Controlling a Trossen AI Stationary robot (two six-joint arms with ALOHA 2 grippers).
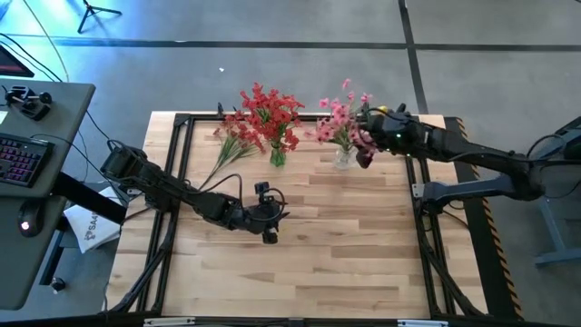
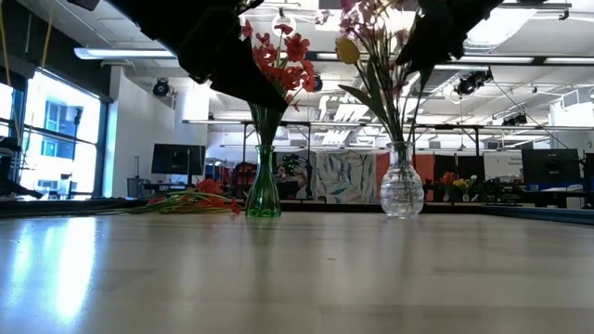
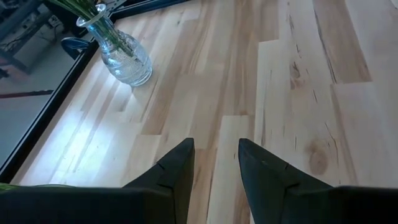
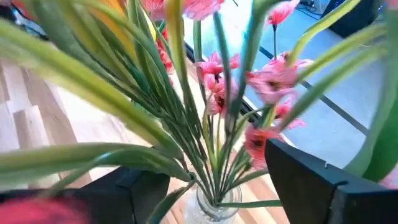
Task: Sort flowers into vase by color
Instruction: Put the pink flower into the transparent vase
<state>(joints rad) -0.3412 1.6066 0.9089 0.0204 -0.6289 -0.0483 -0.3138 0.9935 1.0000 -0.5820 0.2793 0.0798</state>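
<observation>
The pink flowers (image 1: 340, 116) stood in the clear glass vase (image 1: 345, 159) directly below and between my right gripper's (image 1: 367, 138) fingers (image 4: 323, 183), their green stems (image 4: 211, 155) bunched into the neck. One yellow bloom (image 2: 347, 49) showed among them in the low view. My right jaws were apart, a finger on either side of the stems, and I could see nothing pinched between them. I judged the step to be letting a stem go into that vase. To do it well I needed to keep the jaws wide and lift straight up, so no leaf snagged a finger and dragged the vase over or pulled a stem back out.

The red flowers (image 1: 268, 109) filled the green vase (image 1: 277, 156), well off to my right gripper's left, and a few loose sprays (image 1: 231, 143) lay on the table (image 1: 363, 254) beyond that vase.

My right arm reached in from its edge, wrist tipped down over the clear vase. My left gripper (image 1: 270, 227) hung low above bare boards, away from both vases, jaws partly apart and empty.
</observation>
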